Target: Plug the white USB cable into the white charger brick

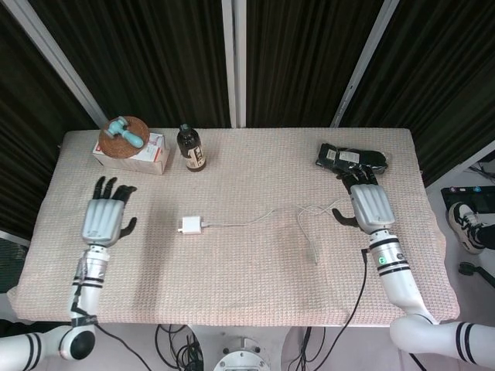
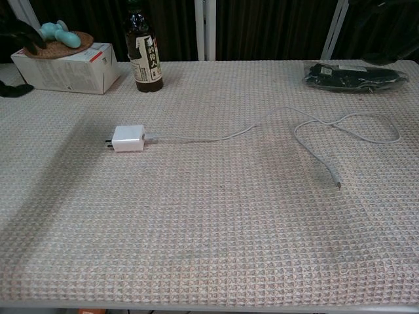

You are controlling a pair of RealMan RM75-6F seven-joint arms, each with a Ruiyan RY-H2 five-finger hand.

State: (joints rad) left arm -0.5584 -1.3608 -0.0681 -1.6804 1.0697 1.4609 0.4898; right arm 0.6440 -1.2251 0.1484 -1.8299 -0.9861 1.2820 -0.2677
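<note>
The white charger brick (image 1: 189, 225) (image 2: 128, 138) lies on the table left of centre, with the white USB cable (image 1: 249, 220) (image 2: 262, 122) plugged into its right side. The cable runs right, loops, and ends in a free plug (image 2: 336, 181). My left hand (image 1: 104, 222) hovers open at the table's left side, well away from the brick, fingers spread. My right hand (image 1: 370, 205) is open at the right side, past the cable loop. Neither hand holds anything. In the chest view only dark fingertips (image 2: 18, 39) show at the left edge and, faintly, at the top right.
A dark bottle (image 1: 190, 148) (image 2: 144, 55) stands at the back left beside a white box (image 1: 133, 153) (image 2: 64, 65) topped with a woven coaster and a teal object (image 1: 124, 131). A black pouch (image 1: 353, 159) (image 2: 353, 75) lies at the back right.
</note>
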